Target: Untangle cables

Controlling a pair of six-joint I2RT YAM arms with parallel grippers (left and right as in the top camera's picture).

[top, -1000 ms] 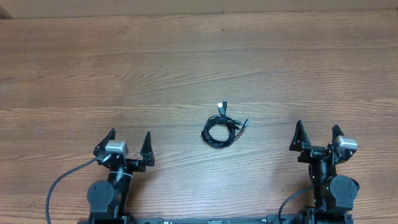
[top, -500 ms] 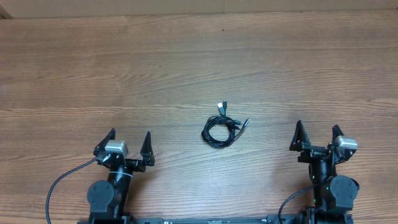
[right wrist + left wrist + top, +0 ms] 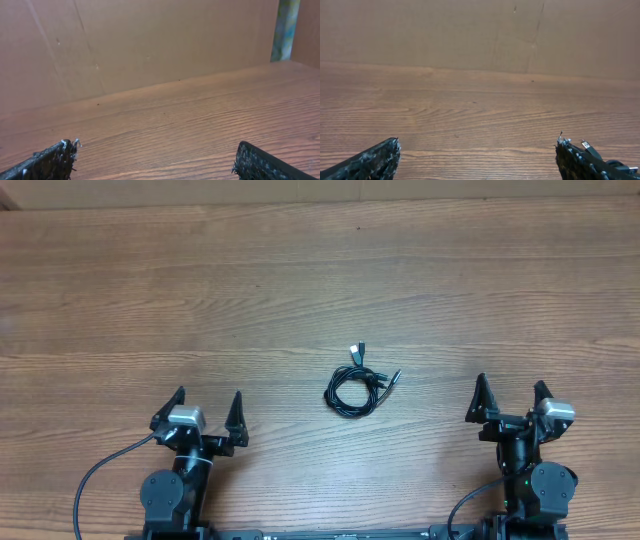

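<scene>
**Item 1.** Small tangled bundle of thin black cables [image 3: 352,388], wound into a loose loop. It lies flat near the middle of the table, between the two arms and a little beyond their fingertips. Short plug ends stick out at the far side and to the right, and one is silvery-tipped. Nothing touches it. The left wrist view shows part of it.

**Item 2.** Left black two-finger gripper [image 3: 209,394]. Fingers spread wide and released, holding nothing, well apart from the bundle.

**Item 3.** Right black two-finger gripper [image 3: 510,383]. Fingers likewise spread wide and empty, well apart from the bundle.

**Item 4.** Thick black arm cable [image 3: 95,480], curving out from the left arm's base at the near edge. It stays clear of the bundle.

**Item 5.** Brown wood-grain table [image 3: 300,270], with boards running left to right. Only bare wood lies between each gripper and the bundle.

**Item 6.** Plain brown cardboard-like wall [image 3: 470,30], rising at the table's far edge. Faint creases are visible.

**Item 7.** Narrow blurred blue-green strip [image 3: 285,30], at the wall's right end in the right wrist view. What it is cannot be told.
</scene>
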